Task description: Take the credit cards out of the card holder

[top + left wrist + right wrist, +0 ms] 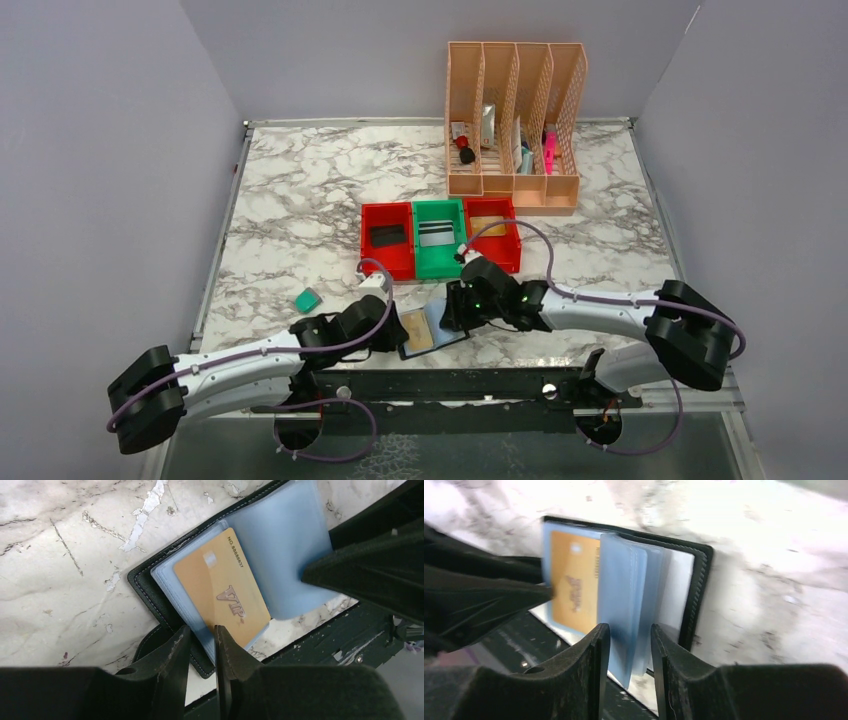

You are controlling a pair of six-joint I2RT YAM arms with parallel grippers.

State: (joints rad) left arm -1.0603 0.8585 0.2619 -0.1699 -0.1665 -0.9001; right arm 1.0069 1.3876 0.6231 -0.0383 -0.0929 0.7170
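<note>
Left hand (201, 630) pinches the near edge of the open card holder (147, 592), gold VIP card (220, 585) pocketed inside; right hand (629, 627) straddles its blue sleeves (621, 575), grip unclear.

White arms (240, 362), black joints (150, 395) (purple cables (600, 298))

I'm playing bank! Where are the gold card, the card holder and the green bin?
gold card (222, 587): left wrist view, its face.
card holder (152, 600): left wrist view, black edge.
green bin (440, 262): top external view, bare floor.
</note>
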